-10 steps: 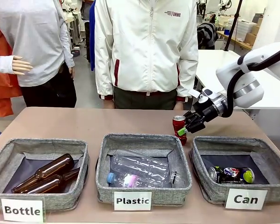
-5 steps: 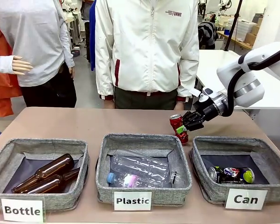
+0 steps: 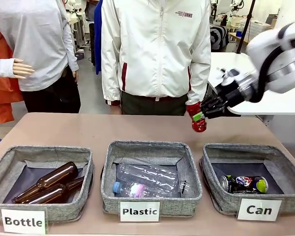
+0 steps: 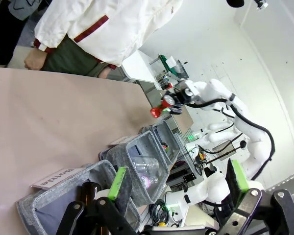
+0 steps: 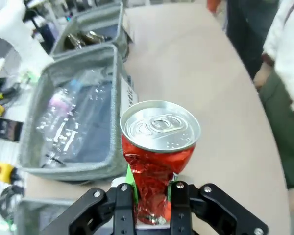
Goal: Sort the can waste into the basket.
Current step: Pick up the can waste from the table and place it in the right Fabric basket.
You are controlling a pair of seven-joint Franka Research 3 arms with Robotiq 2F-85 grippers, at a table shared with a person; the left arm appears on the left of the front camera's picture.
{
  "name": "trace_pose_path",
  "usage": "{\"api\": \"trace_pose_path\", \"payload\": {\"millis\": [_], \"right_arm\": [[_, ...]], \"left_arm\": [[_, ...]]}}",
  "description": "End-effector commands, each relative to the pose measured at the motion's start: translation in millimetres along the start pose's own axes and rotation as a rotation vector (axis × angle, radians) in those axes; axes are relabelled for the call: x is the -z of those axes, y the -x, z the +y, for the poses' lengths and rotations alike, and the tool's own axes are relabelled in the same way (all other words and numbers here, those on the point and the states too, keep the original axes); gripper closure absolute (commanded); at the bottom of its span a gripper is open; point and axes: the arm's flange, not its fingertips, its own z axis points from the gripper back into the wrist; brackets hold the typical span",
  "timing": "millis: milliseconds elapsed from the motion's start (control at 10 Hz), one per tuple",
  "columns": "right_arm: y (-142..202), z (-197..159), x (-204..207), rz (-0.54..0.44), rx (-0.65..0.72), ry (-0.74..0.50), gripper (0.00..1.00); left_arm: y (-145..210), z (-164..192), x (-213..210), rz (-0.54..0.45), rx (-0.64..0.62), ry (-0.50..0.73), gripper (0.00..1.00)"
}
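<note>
- The red can (image 3: 197, 117) is partly covered by the right gripper (image 3: 202, 116) in the front view; the right wrist view shows its dented body pinched between the jaws, silver top pointing away from the wrist.
- The right arm (image 3: 280, 59) reaches in from the side, holding the can in the air above the table (image 3: 88, 129), behind the "Can" basket (image 3: 250, 209).
- A dark printed can (image 3: 243, 184) lies inside that basket, below the jaws.
- The left gripper (image 4: 179, 183) has its green-padded jaws wide apart with nothing between them.
</note>
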Motion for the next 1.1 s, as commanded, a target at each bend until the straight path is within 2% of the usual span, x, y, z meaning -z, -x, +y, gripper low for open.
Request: {"api": "trace_pose_path", "payload": {"millis": [0,100,300,400,500,700,1000], "right_arm": [[-13.2,62.9,-14.3,0.138,-0.03,0.025,1.0],[-14.8,88.6,-21.9,0.271,-0.037,0.02,1.0],[-6.3,123.7,-34.6,0.607,-0.034,0.029,1.0],[0.6,133.5,-42.0,0.741,0.0,0.014,1.0],[6.7,137.3,-45.5,0.834,0.055,0.017,1.0],[12.7,137.3,-44.8,0.924,0.123,0.012,1.0],[13.3,131.3,-41.0,0.972,0.112,-0.023,1.0]], "left_arm": [[1.7,-3.3,0.3,0.002,-0.007,-0.009,0.0],[1.7,-3.3,0.3,0.002,-0.007,-0.009,0.0],[1.7,-3.3,0.3,0.002,-0.007,-0.009,0.0],[1.7,-3.3,0.3,0.002,-0.007,-0.009,0.0],[1.7,-3.3,0.3,0.002,-0.007,-0.009,0.0],[1.7,-3.3,0.3,0.002,-0.007,-0.009,0.0],[1.7,-3.3,0.3,0.002,-0.007,-0.009,0.0]]}}
